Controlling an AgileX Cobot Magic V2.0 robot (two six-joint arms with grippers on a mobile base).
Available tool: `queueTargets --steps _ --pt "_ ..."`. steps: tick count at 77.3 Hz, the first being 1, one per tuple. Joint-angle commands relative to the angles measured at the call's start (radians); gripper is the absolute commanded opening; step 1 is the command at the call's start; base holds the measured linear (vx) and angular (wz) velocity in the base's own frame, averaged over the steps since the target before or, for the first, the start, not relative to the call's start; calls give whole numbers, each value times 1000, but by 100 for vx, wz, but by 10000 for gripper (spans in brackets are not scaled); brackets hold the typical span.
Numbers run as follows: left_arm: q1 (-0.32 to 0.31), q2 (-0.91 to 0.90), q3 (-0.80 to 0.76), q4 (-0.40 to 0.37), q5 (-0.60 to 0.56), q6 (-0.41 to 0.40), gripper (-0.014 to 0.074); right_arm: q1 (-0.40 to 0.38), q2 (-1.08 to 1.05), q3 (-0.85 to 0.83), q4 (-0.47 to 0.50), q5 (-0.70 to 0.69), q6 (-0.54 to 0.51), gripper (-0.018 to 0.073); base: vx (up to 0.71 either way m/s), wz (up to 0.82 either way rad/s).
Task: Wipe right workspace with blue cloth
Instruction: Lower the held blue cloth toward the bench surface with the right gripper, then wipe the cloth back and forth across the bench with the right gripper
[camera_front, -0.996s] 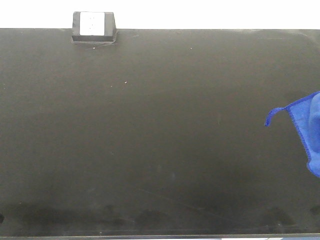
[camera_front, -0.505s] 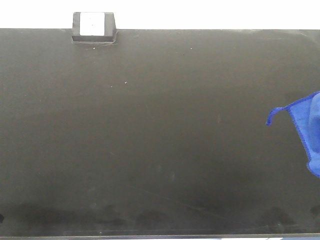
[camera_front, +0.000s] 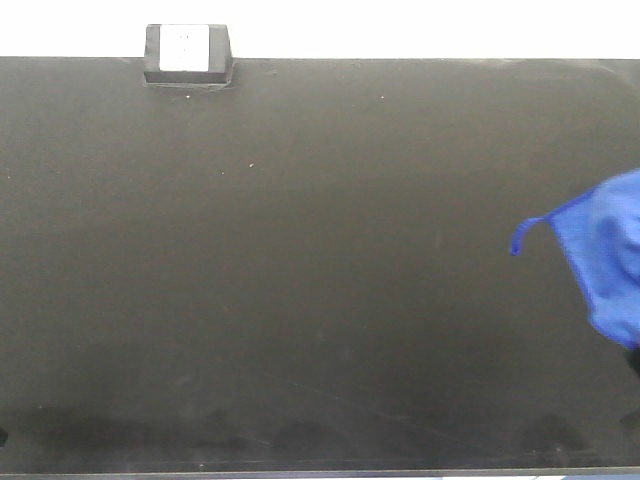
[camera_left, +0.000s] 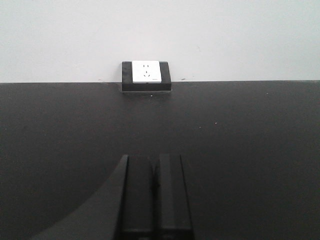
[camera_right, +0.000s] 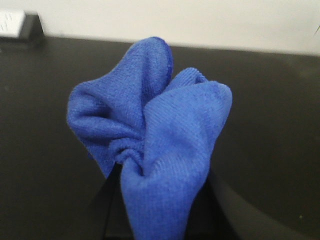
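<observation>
Step in hand: carrying the blue cloth (camera_front: 605, 265) over the right part of the desk (camera_front: 300, 250), as I judge it, with wiping proper not clearly under way.
Cloth position: far to the right of the socket block (camera_front: 187, 53) and nearer the desk's front edge, partly cut off by the frame. A thin loop at one corner points back toward the block's side.
Contact: the cloth is held clear of the desk.
Right fingers (camera_right: 109, 210): mostly hidden behind the cloth, which bunches out of them in a crumpled wad (camera_right: 150, 145). They look closed, pinching its gathered folds.
Left fingers (camera_left: 140, 200): pressed together, holding nothing, well above the desk on the near side of the block (camera_left: 146, 75).
Doing it well: lower the wad until a broad face of fabric lies on the desk, not just one fold. Press lightly and sweep in overlapping passes, staying well to the right of the block.
Watch for: the loose loop dragging or folding under. The pinch may also slip, since the wad is bulky.
Left arm: probably best kept parked on the block's side, clear of the sweep.
Writing: none legible. The block's white face shows only socket holes, and no brand mark can be made out.
</observation>
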Motion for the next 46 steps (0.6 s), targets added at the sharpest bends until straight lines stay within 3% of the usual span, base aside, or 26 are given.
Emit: queueTargets --steps 1,26,46 --pt "0 -10 -25 -3 -84 1 -6 0 160 -93 7 -87 -2 -4 0 0" --pt "0 -10 -25 -3 -84 1 -6 0 744 -327 26 -88 -40 -4 0 0" --pt "0 -10 -25 -3 -84 1 -6 0 1044 -379 52 -146 -110 -4 0 0"
